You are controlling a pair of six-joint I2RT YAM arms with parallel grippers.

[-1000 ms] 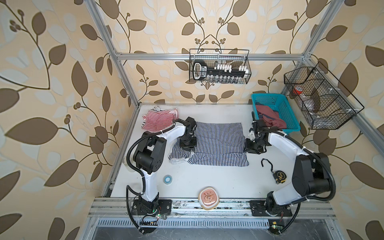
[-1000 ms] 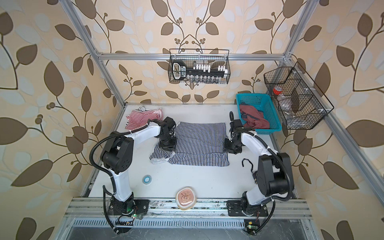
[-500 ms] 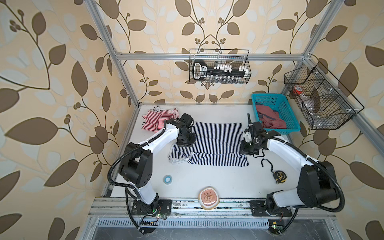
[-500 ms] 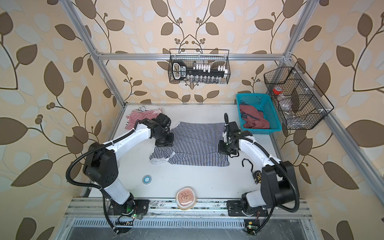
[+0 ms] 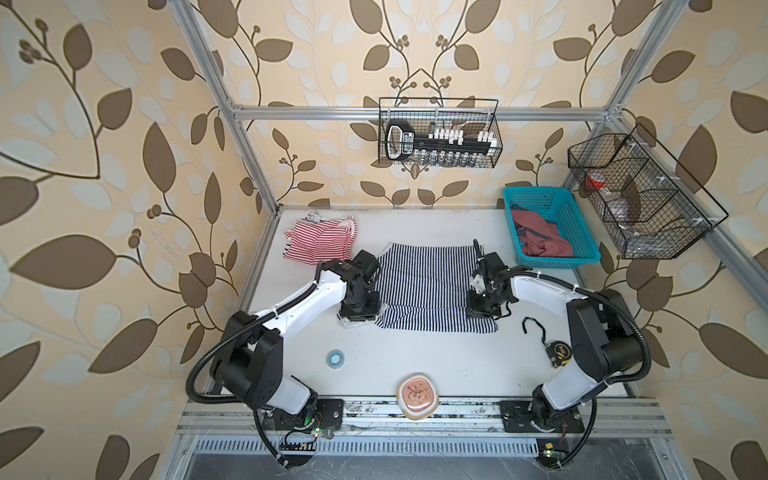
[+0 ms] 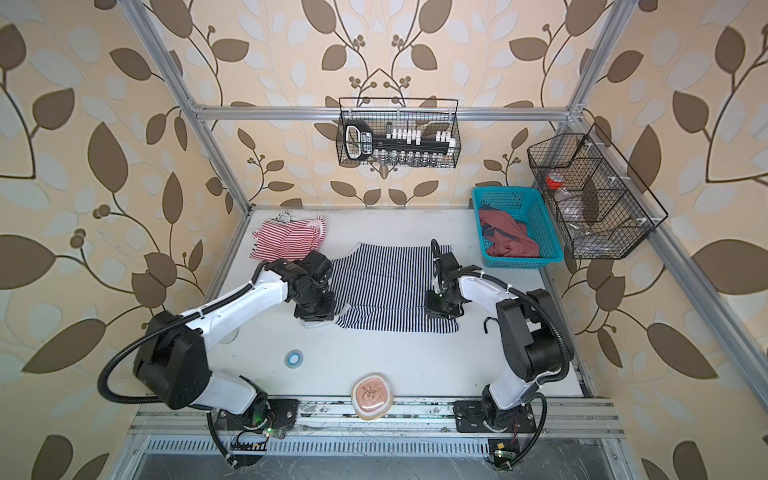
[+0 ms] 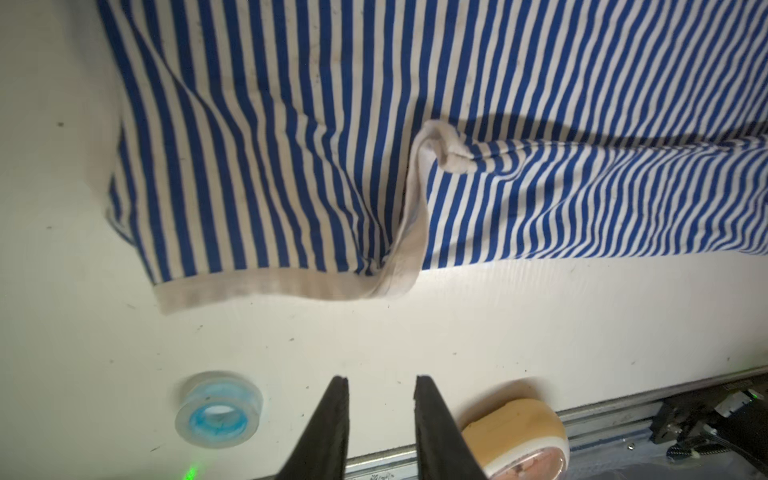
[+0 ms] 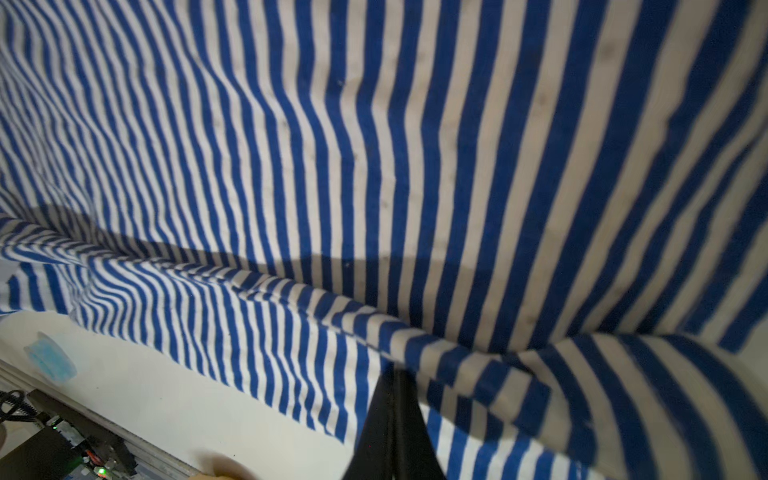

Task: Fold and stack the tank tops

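Note:
The navy-and-white tank top (image 5: 428,278) (image 6: 386,278) lies spread mid-table, with a fold ridge running across its near part (image 7: 582,145). The red-and-white tank top (image 5: 320,241) (image 6: 289,239) sits crumpled at the back left. My left gripper (image 5: 357,320) (image 7: 381,380) hovers at the navy top's near left corner. It is open, with only bare table between its fingers. At the near right corner my right gripper (image 5: 482,311) (image 8: 395,370) is shut, its tips pinching the raised fold of striped cloth (image 8: 478,357).
A teal basket (image 5: 579,232) of reddish clothes stands at the back right. A blue tape roll (image 5: 336,358) (image 7: 218,409) and a round pink-topped object (image 5: 417,395) lie near the front edge. A black tape measure (image 5: 559,351) lies front right. Wire baskets (image 5: 438,133) hang on the walls.
Both grippers have moved toward the table's front along the navy top's sides. The right one has also shifted inward onto the cloth.

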